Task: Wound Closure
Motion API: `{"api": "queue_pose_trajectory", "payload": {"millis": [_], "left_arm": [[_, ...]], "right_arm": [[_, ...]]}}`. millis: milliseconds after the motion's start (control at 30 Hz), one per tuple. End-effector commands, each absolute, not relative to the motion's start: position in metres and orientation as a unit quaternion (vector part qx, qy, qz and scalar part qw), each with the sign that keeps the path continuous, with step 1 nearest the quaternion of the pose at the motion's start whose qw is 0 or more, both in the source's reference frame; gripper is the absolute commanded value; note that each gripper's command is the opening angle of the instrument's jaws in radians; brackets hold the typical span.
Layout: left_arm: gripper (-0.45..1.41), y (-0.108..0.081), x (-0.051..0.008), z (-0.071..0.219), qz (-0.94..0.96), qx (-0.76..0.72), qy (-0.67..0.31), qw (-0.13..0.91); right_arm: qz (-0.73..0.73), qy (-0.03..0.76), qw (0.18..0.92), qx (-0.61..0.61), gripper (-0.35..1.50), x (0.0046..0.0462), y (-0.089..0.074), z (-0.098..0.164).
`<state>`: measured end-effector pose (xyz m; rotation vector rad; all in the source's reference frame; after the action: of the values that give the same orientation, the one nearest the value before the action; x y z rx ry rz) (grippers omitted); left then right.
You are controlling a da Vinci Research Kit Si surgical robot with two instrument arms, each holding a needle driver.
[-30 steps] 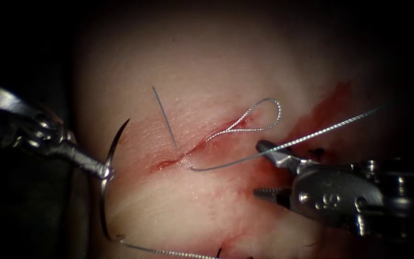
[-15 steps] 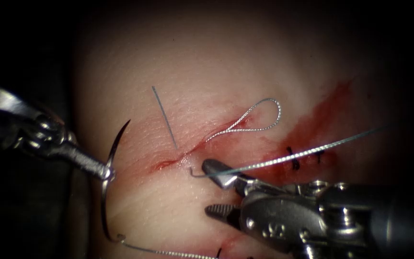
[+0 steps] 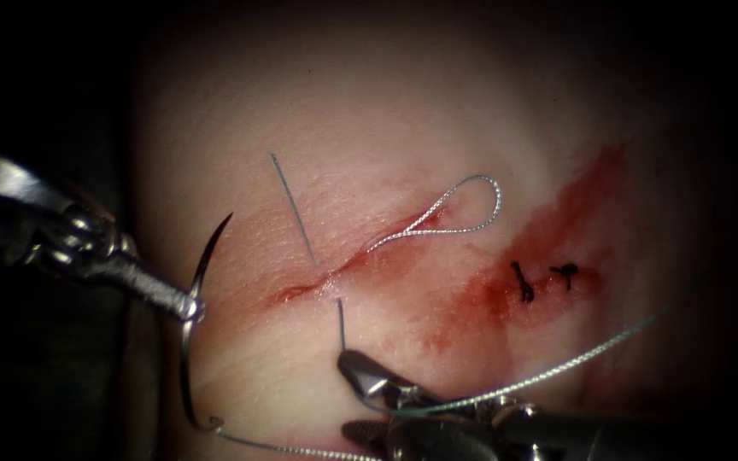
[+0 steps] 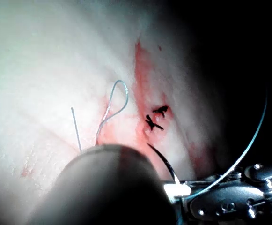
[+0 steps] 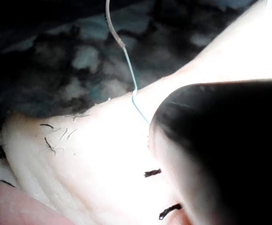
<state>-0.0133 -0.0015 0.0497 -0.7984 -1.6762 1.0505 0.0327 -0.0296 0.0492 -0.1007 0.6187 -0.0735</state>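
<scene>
Left hand (image 3: 188, 307) clenched on needle (image 3: 201, 265) mid-curve, off tissue (image 3: 369, 111), left of cut (image 3: 335, 271). Right hand (image 3: 360, 401) released, thread (image 3: 548, 371) draped across. Needle stiff, slippery; thread floppy.

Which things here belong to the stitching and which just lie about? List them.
In the job: needle, held mid-curve by the left hand, outside the tissue, left of the cut; thread, draped across the open, empty right hand.
Lying about: dark stitches; red fluid.
</scene>
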Motion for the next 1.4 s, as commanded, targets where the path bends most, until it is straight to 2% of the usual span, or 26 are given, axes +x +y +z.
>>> {"api": "queue_pose_trajectory", "payload": {"millis": [33, 100, 133, 233, 267, 300, 333, 367, 467, 667, 800, 867, 900, 967, 1000, 1067, 1133, 1233, 1267, 1400], "left_arm": [[-0.45, -0.0016, -0.0138, 0.0502, 0.431, -0.328, -0.688, 0.483], [-0.45, -0.0016, -0.0138, 0.0502, 0.431, -0.328, -0.688, 0.483], [-0.45, -0.0016, -0.0138, 0.0502, 0.431, -0.328, -0.688, 0.483], [-0.45, -0.0016, -0.0138, 0.0502, 0.431, -0.328, -0.688, 0.483], [-0.45, -0.0017, -0.0139, 0.0502, 0.431, -0.328, -0.688, 0.483], [-0.45, -0.0017, -0.0139, 0.0503, 0.433, -0.327, -0.687, 0.483], [-0.45, -0.0018, -0.0139, 0.0503, 0.434, -0.327, -0.687, 0.484], [-0.45, -0.0018, -0.0139, 0.0504, 0.435, -0.326, -0.686, 0.484], [-0.45, -0.0018, -0.0140, 0.0504, 0.435, -0.326, -0.686, 0.484], [-0.45, -0.0019, -0.0140, 0.0504, 0.435, -0.326, -0.685, 0.484], [-0.45, -0.0019, -0.0141, 0.0505, 0.436, -0.326, -0.685, 0.484], [-0.45, -0.0019, -0.0141, 0.0505, 0.436, -0.326, -0.685, 0.484], [-0.45, -0.0019, -0.0141, 0.0505, 0.436, -0.326, -0.685, 0.484], [-0.45, -0.0019, -0.0141, 0.0505, 0.436, -0.326, -0.685, 0.484], [-0.45, -0.0019, -0.0141, 0.0505, 0.436, -0.326, -0.685, 0.484], [-0.45, -0.0019, -0.0141, 0.0505, 0.436, -0.326, -0.685, 0.484], [-0.45, -0.0019, -0.0141, 0.0505, 0.436, -0.326, -0.685, 0.484], [-0.45, -0.0019, -0.0141, 0.0505, 0.436, -0.326, -0.685, 0.484], [-0.45, -0.0019, -0.0141, 0.0505, 0.436, -0.326, -0.685, 0.484], [-0.45, -0.0019, -0.0141, 0.0505, 0.436, -0.326, -0.685, 0.484]], "right_arm": [[-0.034, 0.304, 0.951, -0.051, 1.00, 0.0326, -0.0292, 0.0501], [-0.030, 0.303, 0.951, -0.050, 1.06, 0.0322, -0.0286, 0.0504], [-0.029, 0.302, 0.952, -0.049, 1.01, 0.0321, -0.0282, 0.0504], [-0.019, 0.311, 0.949, -0.057, 0.69, 0.0322, -0.0268, 0.0501], [-0.009, 0.310, 0.949, -0.064, 0.69, 0.0321, -0.0264, 0.0499], [0.012, 0.307, 0.949, -0.073, 0.80, 0.0321, -0.0261, 0.0497], [0.038, 0.298, 0.949, -0.091, 0.98, 0.0318, -0.0258, 0.0496], [0.048, 0.289, 0.950, -0.106, 1.06, 0.0316, -0.0256, 0.0496], [0.059, 0.278, 0.952, -0.111, 0.98, 0.0306, -0.0258, 0.0498], [0.013, 0.233, 0.972, -0.037, 0.86, 0.0290, -0.0288, 0.0510], [-0.047, 0.236, 0.971, -0.004, 0.75, 0.0300, -0.0313, 0.0515], [-0.065, 0.263, 0.963, 0.011, 0.81, 0.0316, -0.0319, 0.0513], [-0.072, 0.279, 0.957, 0.016, 0.69, 0.0324, -0.0321, 0.0510], [-0.079, 0.317, 0.945, 0.018, 0.01, 0.0342, -0.0322, 0.0500], [-0.080, 0.339, 0.937, 0.003, -0.15, 0.0357, -0.0318, 0.0491], [-0.084, 0.356, 0.929, -0.056, -0.11, 0.0376, -0.0303, 0.0476], [-0.088, 0.366, 0.922, -0.095, 0.01, 0.0382, -0.0289, 0.0467], [-0.112, 0.354, 0.918, -0.138, -0.20, 0.0381, -0.0267, 0.0455], [-0.119, 0.350, 0.918, -0.143, -0.15, 0.0379, -0.0263, 0.0454], [-0.135, 0.327, 0.921, -0.165, 0.43, 0.0368, -0.0244, 0.0453]]}}
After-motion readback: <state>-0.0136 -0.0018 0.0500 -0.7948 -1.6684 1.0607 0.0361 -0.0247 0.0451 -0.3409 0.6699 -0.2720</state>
